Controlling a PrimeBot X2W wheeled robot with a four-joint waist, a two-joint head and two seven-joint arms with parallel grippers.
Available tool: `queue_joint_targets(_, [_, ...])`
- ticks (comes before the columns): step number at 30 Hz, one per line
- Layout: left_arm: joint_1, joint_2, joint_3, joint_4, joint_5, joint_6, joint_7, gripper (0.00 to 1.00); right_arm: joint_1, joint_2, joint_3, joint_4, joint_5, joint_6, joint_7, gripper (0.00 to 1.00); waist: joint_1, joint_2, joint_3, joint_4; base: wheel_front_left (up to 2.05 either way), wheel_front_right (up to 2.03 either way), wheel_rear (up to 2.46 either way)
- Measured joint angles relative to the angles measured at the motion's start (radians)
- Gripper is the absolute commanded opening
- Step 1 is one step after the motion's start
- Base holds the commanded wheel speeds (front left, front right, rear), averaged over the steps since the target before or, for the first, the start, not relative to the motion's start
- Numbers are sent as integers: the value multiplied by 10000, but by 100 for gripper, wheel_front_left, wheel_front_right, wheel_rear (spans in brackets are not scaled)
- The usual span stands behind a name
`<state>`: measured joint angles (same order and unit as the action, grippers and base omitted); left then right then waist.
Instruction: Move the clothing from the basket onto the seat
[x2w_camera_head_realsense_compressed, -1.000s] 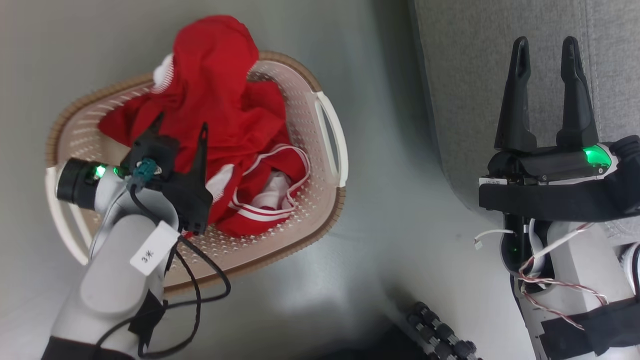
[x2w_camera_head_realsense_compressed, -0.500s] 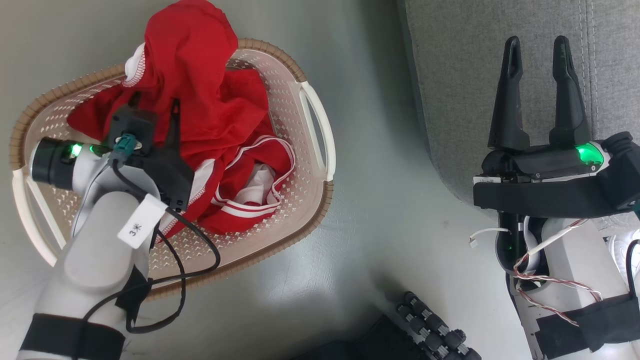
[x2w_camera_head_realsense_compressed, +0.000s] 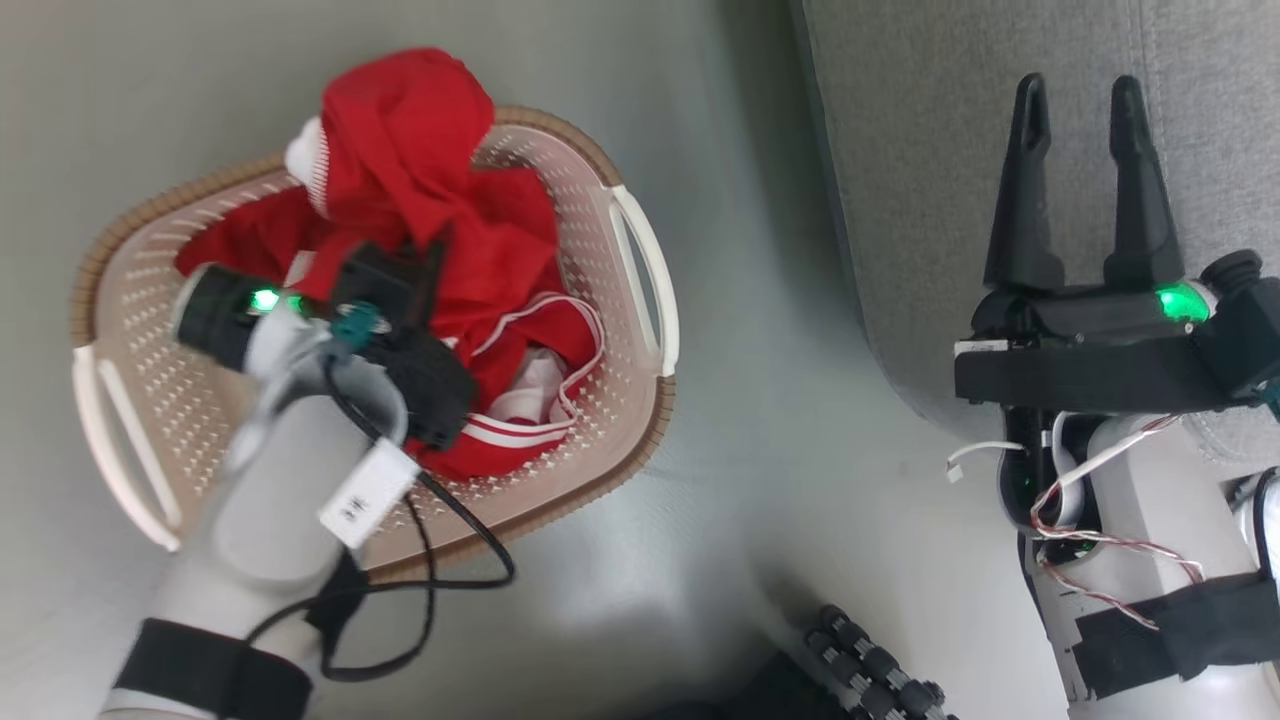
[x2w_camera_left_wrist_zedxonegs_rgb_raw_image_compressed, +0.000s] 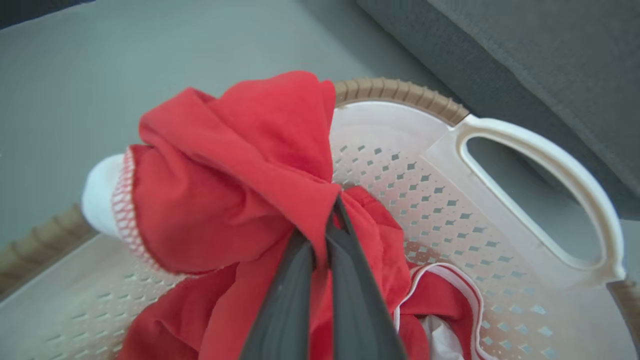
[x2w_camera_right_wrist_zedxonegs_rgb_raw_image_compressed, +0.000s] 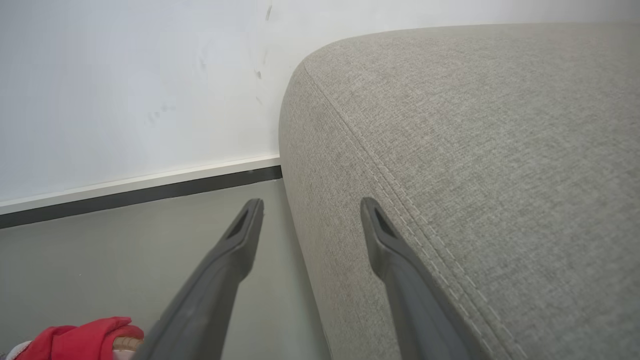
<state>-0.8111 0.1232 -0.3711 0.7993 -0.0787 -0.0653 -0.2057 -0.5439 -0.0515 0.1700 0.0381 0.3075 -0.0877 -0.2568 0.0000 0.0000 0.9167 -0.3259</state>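
Red clothing with white trim is heaped in the cream basket on the floor. My left gripper is shut on a fold of one red garment, which rises above the basket's brown rim; in the left wrist view the two dark fingers pinch the fabric at their tips. More clothing with white stripes lies under it. Over the grey seat at the right, my right gripper stands open with nothing in it. The seat's rounded corner is beside that gripper.
The grey floor runs between basket and seat. The basket's white loop handle faces the seat. A white wall with a dark skirting strip stands behind. A dark ribbed part of the robot shows at the bottom.
My left gripper has moved to the right, over the basket's middle, and closed on the red garment. The head camera has shifted a little. The right gripper stays open in place.
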Motion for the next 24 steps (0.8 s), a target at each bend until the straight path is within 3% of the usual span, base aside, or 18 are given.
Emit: queue_joint_targets(24, [-4,-339,-859,-1035,161,-495,-439,0,69,-48,-357,1802,-359,464,0,100,-1,0,-2845,1337,0,0,0])
